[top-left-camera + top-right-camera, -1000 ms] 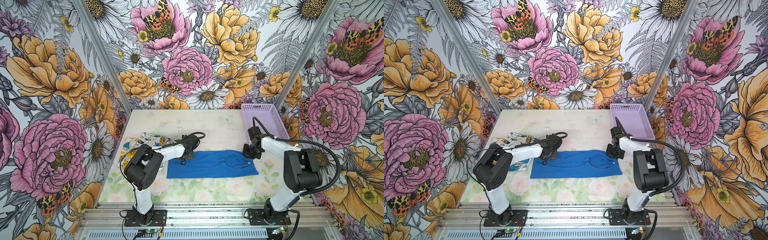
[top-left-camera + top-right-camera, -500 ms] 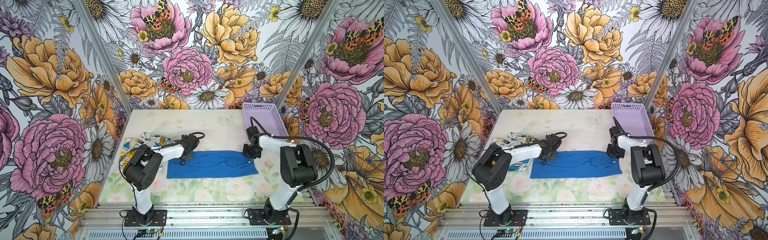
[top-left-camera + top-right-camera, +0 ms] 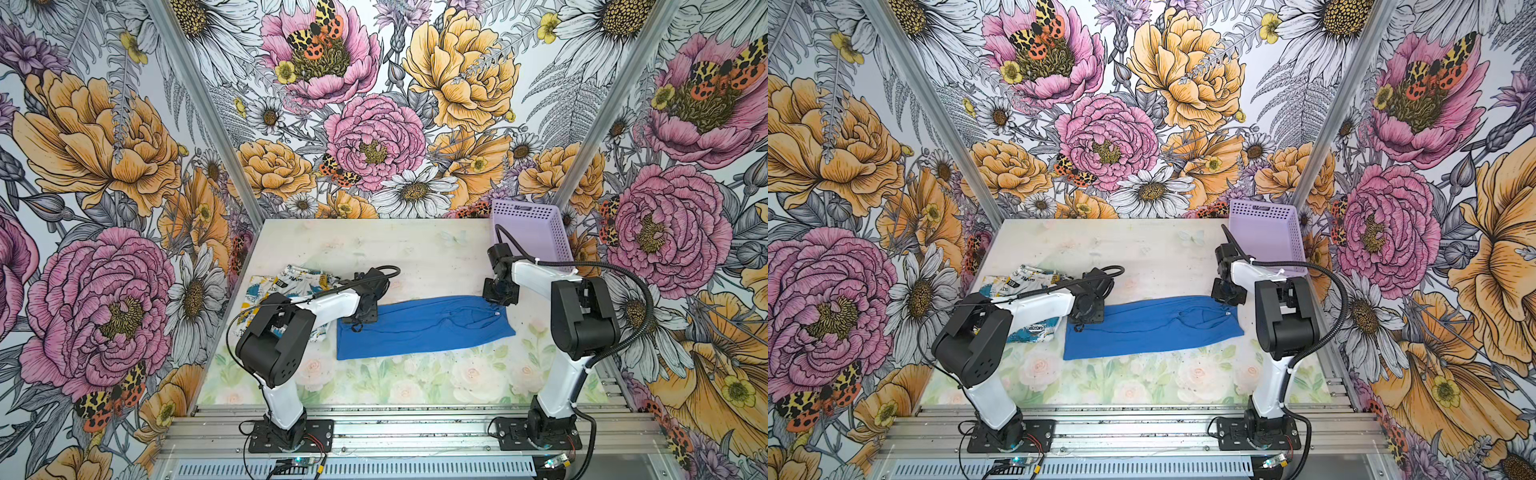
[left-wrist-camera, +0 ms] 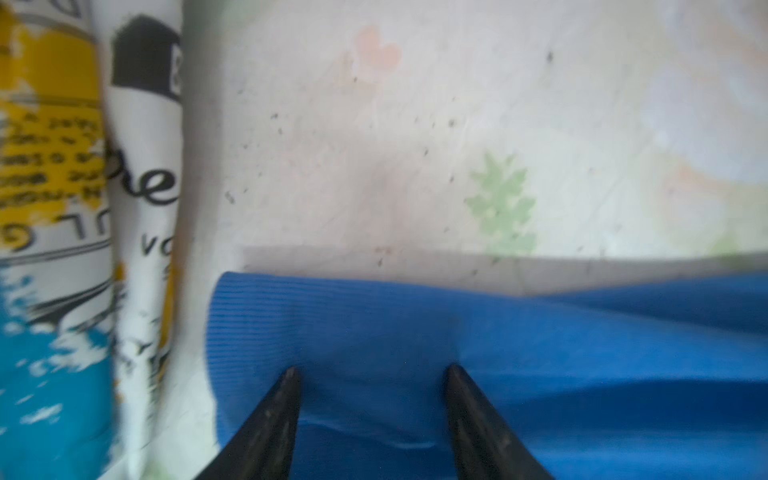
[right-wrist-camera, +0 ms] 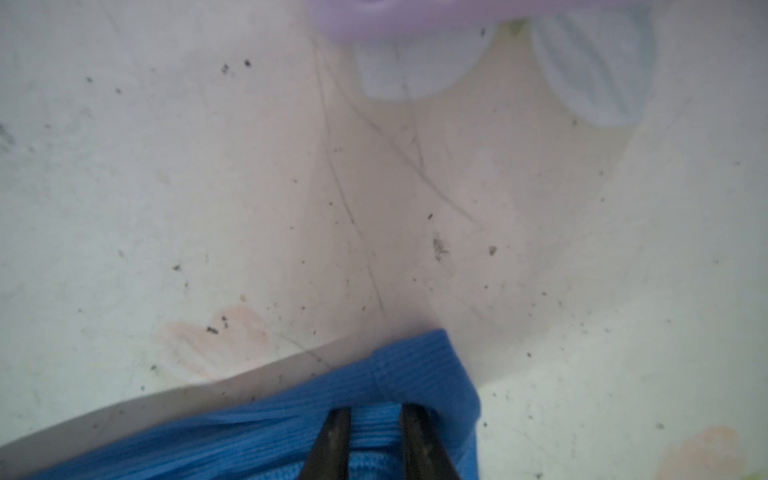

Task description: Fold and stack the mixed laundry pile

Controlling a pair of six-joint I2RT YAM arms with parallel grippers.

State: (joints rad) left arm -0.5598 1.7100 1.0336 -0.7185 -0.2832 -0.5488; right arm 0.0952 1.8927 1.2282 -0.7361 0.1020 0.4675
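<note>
The blue T-shirt (image 3: pixel 424 328), a strip on the tabletop (image 3: pixel 415 249) beside the printed garment (image 3: pixel 299 278), looks limp, best pinched at corner hems; left end effector (image 4: pixel 372 370) spread, right end effector (image 5: pixel 376 409) close-set, grip unclear.

The blue T-shirt (image 3: pixel 424 328) (image 3: pixel 1150 326) is folded into a long, flat band with a few soft creases. One short end lies near the front of the lavender basket (image 3: pixel 536 216), and the band stretches away from it across the worktop (image 3: pixel 374 249). The white garment (image 3: pixel 291 282) (image 3: pixel 1025 278), printed with black newsprint and yellow and blue splashes, lies rumpled just beyond the band's end farthest from the basket. The two are apart.
</note>
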